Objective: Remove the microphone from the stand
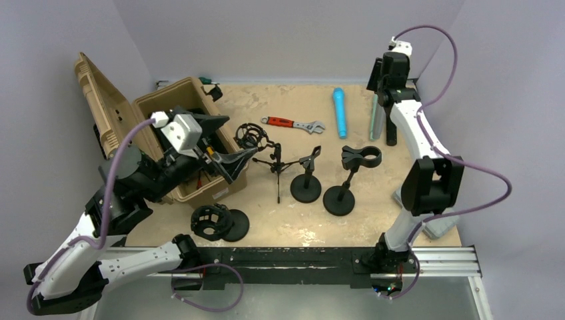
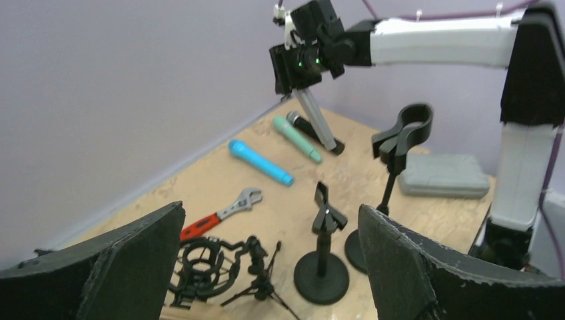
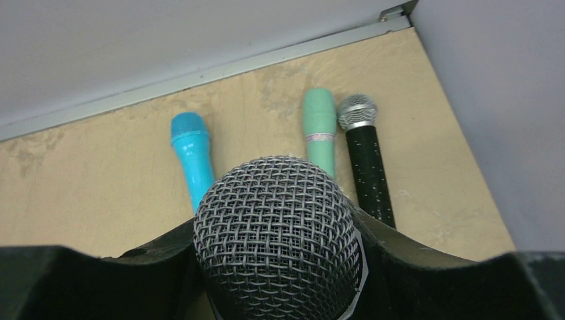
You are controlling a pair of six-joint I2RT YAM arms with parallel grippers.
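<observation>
My right gripper (image 1: 388, 85) is shut on a microphone with a grey mesh head (image 3: 276, 233) that fills the right wrist view. The left wrist view shows its grey handle (image 2: 315, 119) hanging tilted from that gripper (image 2: 300, 83), with the lower end close to the table at the far right. The tall black stand with a round clip (image 1: 360, 158) is empty, as the left wrist view (image 2: 406, 130) also shows. My left gripper (image 1: 233, 143) is open and empty above the tan case's right edge, left of the stands.
A blue microphone (image 1: 340, 112), a mint one (image 3: 320, 127) and a black one (image 3: 366, 167) lie at the far right. A red-handled wrench (image 1: 293, 123), a short clip stand (image 1: 306, 187), a tripod shock mount (image 1: 253, 137), another mount (image 1: 213, 223), a tan case (image 1: 166, 107) and a grey pouch (image 2: 443, 177) are around.
</observation>
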